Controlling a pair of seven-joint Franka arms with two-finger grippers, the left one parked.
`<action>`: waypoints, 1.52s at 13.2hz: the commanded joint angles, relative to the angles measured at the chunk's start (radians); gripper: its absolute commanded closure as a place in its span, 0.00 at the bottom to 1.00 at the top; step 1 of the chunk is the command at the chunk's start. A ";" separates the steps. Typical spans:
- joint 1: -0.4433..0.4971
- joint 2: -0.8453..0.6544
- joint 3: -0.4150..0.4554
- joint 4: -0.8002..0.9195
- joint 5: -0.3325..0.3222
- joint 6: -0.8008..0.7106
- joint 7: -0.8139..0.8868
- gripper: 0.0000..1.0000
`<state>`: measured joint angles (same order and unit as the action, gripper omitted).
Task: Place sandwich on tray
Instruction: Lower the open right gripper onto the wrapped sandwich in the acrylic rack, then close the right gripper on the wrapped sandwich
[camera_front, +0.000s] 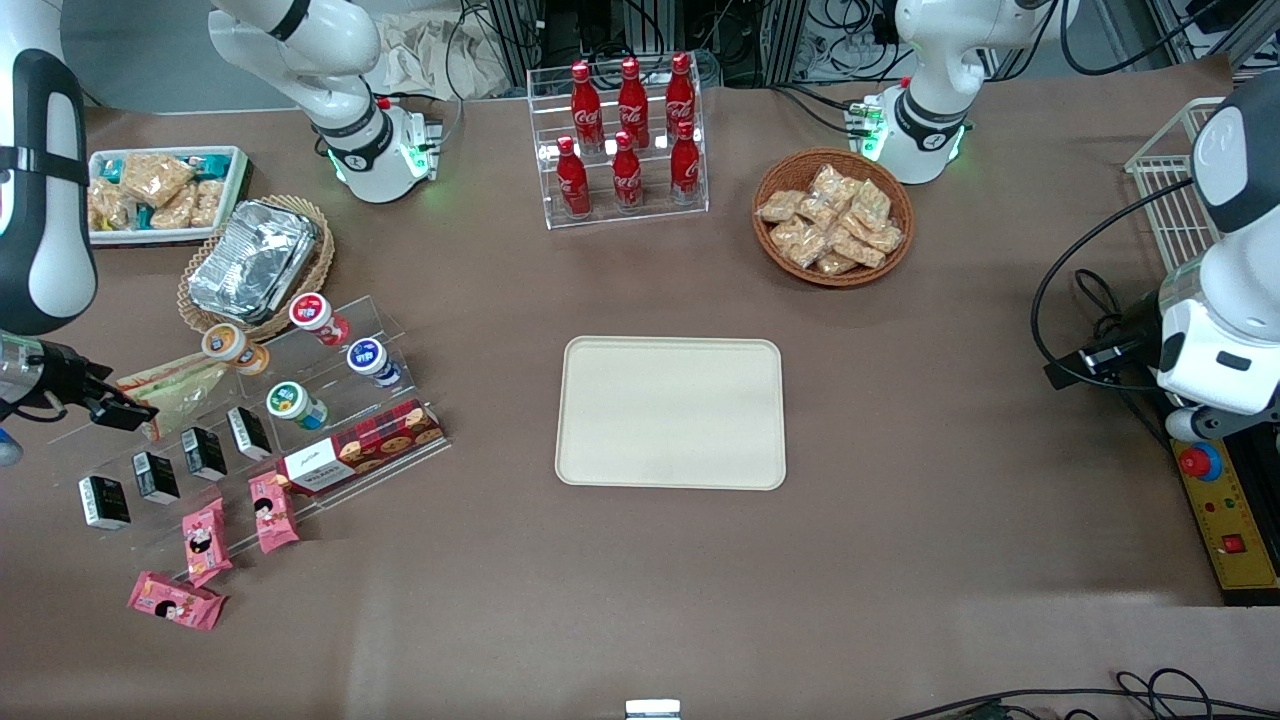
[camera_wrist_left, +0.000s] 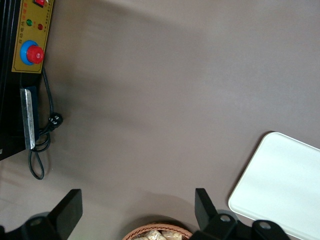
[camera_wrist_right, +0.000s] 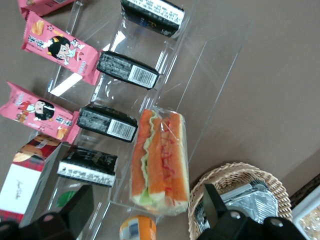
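— While the jaws stand released, where is the gripper (camera_wrist_right: 145, 212)?

— Above one sandwich (camera_wrist_right: 160, 159) on the clear stepped rack (camera_front: 300, 420).

— And beside it?

— Four black cartons (camera_wrist_right: 106, 124), three pink packets (camera_front: 205, 540).

— The tray (camera_front: 671, 412)?

— One, mid-bench (camera_front: 640, 580), well apart. Six cola bottles (camera_front: 628, 135) stand farther from the front camera.

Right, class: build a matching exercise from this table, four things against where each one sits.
Things:
1. sandwich
2. tray
3. cola bottles
4. gripper

Places:
A. in a clear rack between the arm bases
B. hovering by the sandwich, fingers open
C. bare, mid-table
D. on the clear stepped shelf, near the foil container

Pairs: 1-D, 2-C, 3-A, 4-B
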<state>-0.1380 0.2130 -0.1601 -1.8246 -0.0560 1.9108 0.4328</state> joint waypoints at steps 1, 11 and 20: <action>-0.003 -0.006 0.002 -0.047 -0.022 0.057 0.001 0.02; -0.006 0.008 0.002 -0.102 -0.050 0.117 -0.016 0.22; -0.020 0.017 0.001 -0.098 -0.050 0.134 -0.109 0.50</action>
<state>-0.1493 0.2343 -0.1614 -1.9166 -0.0847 2.0293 0.3470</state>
